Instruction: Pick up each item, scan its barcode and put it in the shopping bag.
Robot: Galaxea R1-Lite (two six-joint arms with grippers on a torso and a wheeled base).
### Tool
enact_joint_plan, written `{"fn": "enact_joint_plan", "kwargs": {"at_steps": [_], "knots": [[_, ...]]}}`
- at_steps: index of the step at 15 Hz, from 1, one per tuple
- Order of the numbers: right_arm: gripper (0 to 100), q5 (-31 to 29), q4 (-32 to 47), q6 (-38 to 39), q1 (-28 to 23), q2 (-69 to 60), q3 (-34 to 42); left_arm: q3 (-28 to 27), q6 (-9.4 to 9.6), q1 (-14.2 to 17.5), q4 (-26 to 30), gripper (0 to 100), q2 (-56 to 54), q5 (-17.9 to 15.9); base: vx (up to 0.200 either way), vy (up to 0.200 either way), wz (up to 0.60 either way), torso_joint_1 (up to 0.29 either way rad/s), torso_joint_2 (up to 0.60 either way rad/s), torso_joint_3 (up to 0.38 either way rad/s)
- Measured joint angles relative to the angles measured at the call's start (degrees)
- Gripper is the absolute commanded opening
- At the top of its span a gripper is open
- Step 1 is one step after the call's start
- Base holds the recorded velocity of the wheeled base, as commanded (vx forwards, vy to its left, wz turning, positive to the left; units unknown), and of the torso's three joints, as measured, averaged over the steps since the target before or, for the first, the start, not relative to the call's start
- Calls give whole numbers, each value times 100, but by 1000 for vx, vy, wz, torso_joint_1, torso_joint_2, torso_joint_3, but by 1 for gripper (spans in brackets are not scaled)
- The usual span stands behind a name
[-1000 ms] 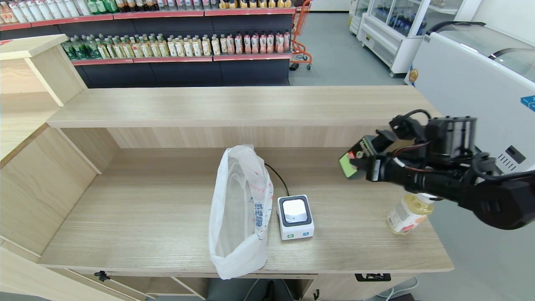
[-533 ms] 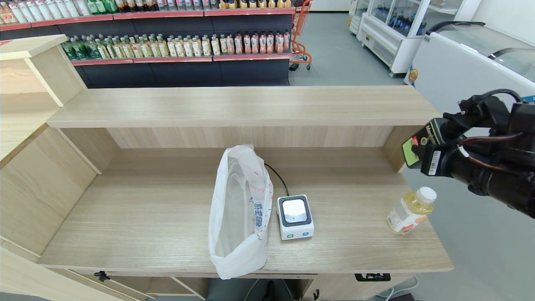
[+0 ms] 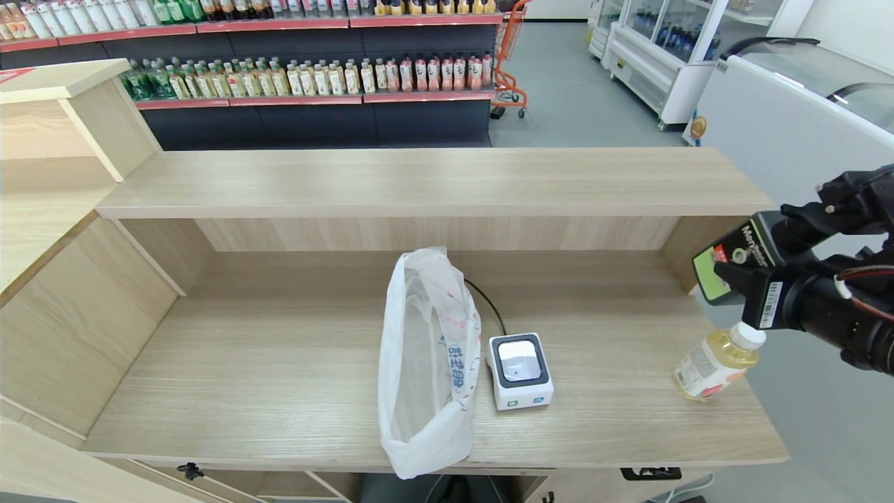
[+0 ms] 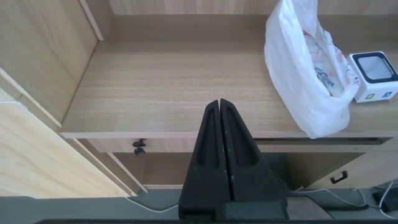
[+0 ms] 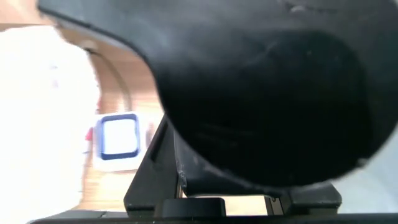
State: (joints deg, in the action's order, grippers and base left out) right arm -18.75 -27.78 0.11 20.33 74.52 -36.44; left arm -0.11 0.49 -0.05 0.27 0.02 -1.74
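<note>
Head view: right gripper (image 3: pixel 758 262) at the right edge of the frame, mid-height, clamped on a black package (image 3: pixel 726 269) with a green panel. The package is off the counter's right end, in the air, tilted, green side facing lower left. Just below it in the frame is a bottle (image 3: pixel 716 362) of pale yellow drink with a white cap, on the wooden counter (image 3: pixel 244 363) near its right edge, lower right of the frame. The white plastic shopping bag (image 3: pixel 429 363) is at centre, standing open, with its mouth toward the bottom of the frame. The white barcode scanner (image 3: pixel 520 370) with a dark-framed window sits just beside the bag, to its right. Its black cable (image 3: pixel 489 304) runs up behind the bag. A raised ledge (image 3: pixel 419 181) spans the counter's back. Store shelves of bottles (image 3: pixel 314 77) are at upper left, an orange cart (image 3: pixel 510 63) at top centre, and freezers (image 3: pixel 768 105) at upper right.

Left wrist view: left gripper (image 4: pixel 219 155) has its fingers pressed flat together with nothing between them. It hangs out past the counter's front edge, above a drawer handle (image 4: pixel 140 147). The bag and scanner are well apart from it, on the counter.

Right wrist view: the dark package is very close to the lens and blurred, held in the gripper. Beyond it the scanner and the white bag show side by side, both blurred.
</note>
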Motion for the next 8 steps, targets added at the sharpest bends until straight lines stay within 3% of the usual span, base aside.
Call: {"fn": "enact_joint_plan", "kwargs": {"at_steps": [3, 8], "knots": [[0, 222, -123, 35, 555, 213, -72, 0, 2, 5, 0, 0, 0, -2, 0, 200, 0, 2, -1, 1], [0, 450, -679, 315, 984, 1073, -57, 0, 5, 5, 0, 0, 0, 0, 0, 0, 0, 0, 0, 0]]}}
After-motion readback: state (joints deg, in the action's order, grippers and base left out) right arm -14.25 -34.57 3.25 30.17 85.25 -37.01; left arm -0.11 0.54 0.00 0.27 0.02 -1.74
